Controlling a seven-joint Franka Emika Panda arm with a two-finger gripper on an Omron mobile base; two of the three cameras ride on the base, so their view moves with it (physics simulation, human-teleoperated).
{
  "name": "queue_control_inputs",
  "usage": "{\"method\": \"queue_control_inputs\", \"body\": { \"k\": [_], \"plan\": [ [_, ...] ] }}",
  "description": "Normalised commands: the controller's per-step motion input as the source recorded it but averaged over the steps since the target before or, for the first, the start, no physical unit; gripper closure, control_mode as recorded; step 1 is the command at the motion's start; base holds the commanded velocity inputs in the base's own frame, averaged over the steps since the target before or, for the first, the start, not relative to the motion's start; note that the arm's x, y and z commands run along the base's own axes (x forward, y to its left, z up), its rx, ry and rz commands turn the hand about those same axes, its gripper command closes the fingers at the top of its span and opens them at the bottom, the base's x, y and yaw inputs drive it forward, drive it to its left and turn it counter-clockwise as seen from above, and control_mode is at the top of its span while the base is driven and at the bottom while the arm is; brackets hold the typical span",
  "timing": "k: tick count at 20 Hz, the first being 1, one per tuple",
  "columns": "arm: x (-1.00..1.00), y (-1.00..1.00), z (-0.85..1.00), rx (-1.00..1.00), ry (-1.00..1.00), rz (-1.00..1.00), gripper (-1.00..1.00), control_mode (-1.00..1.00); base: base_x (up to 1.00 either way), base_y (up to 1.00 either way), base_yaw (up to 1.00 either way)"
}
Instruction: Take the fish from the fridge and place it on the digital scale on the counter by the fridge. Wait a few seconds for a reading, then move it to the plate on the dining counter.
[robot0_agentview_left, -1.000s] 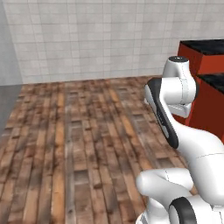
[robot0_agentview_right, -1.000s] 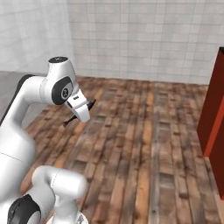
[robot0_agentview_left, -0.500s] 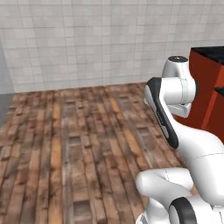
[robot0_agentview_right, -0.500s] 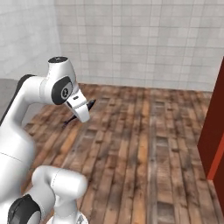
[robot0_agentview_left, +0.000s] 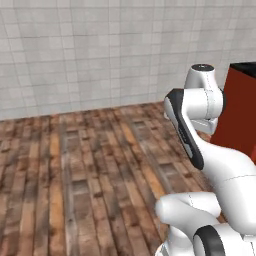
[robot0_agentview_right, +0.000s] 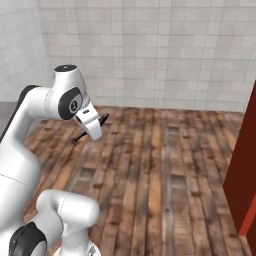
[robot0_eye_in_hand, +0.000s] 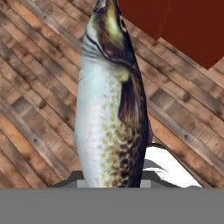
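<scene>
one step: carrying fish across wood floor
gripper: clamped on fish
fish: in the jaws, above floor
next: reach dining counter, find plate, lower gently

A rendered kitchen: pale tiled wall, wood-plank floor, and a red cabinet front beyond the jaws, off to one side

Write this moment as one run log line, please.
phase: carrying | held: fish in shut jaws | below: wood floor | nearby: red panel
</scene>
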Motion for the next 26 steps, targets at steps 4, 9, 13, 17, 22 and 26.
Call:
{"method": "queue_control_inputs", "body": {
  "k": [4, 9, 13, 17, 22, 26],
  "plan": [
    [0.0, 0.0, 0.0, 0.0, 0.0, 0.0, 1.0, 1.0, 1.0, 0.06, -0.24],
    [0.0, 0.0, 0.0, 0.0, 0.0, 0.0, 1.0, 1.0, 1.0, 0.13, -0.32],
    [0.0, 0.0, 0.0, 0.0, 0.0, 0.0, 1.0, 1.0, 1.0, 0.16, -0.35],
    [0.0, 0.0, 0.0, 0.0, 0.0, 0.0, 1.0, 1.0, 1.0, 0.18, -0.38],
    [0.0, 0.0, 0.0, 0.0, 0.0, 0.0, 1.0, 1.0, 1.0, 0.2, -0.39],
    [0.0, 0.0, 0.0, 0.0, 0.0, 0.0, 1.0, 1.0, 1.0, 0.19, -0.39]
  ]
}}
